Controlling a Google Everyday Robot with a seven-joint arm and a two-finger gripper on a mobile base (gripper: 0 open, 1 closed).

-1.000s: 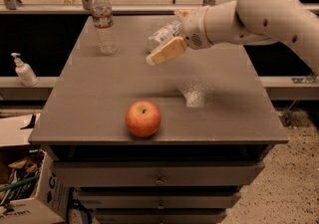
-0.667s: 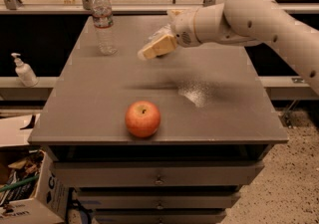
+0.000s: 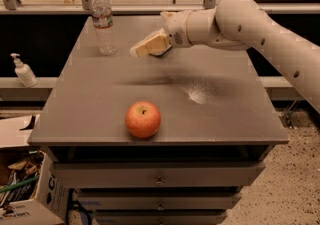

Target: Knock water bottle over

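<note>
The water bottle point(image 3: 103, 22) is slim and clear with a white cap and a red-and-white label band. It stands upright at the far left of the grey table top point(image 3: 210, 114). My gripper point(image 3: 141, 49) reaches in from the right on the white arm point(image 3: 250, 24). It hovers above the table, a little to the right of the bottle and apart from it, with its tan fingers pointing left at the bottle's lower half.
A red apple point(image 3: 143, 119) sits near the table's front edge. A small white pump dispenser point(image 3: 23, 71) stands on a low ledge to the left. A cardboard box point(image 3: 25, 189) with clutter sits on the floor at the lower left. Drawers are under the table top.
My gripper and arm have moved left across the table, closing most of the gap to the bottle. The bottle and the apple have not moved.
</note>
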